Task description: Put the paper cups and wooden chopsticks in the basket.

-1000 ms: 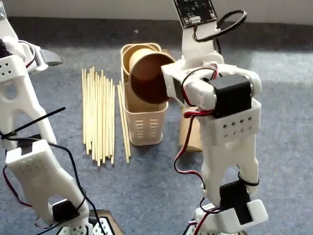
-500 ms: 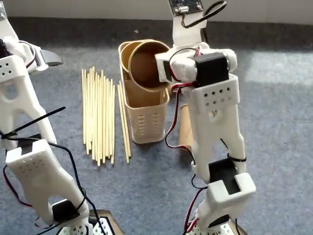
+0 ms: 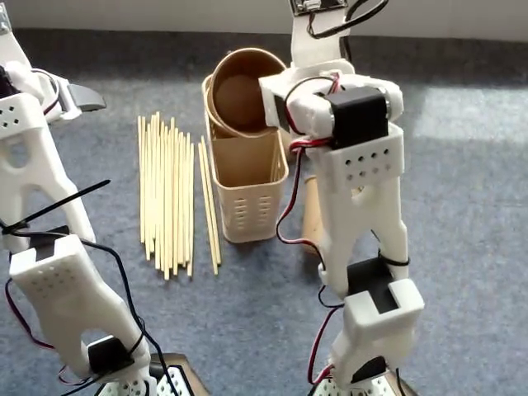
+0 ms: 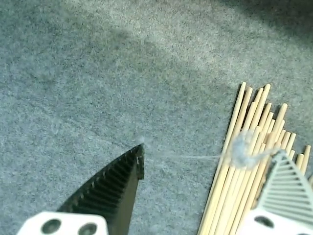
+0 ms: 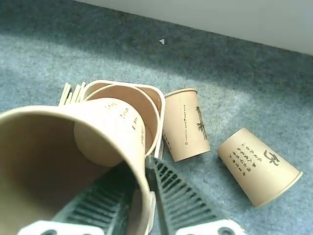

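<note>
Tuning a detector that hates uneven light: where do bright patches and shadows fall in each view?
High view: a pale sunlit patch on the carpet at the right, a dark band along the far wall. Left wrist view: a lit band crosses the carpet diagonally, dark beyond the chopsticks. Right wrist view: the held paper cup is shaded inside, soft shadows edge the two lying cups.
</note>
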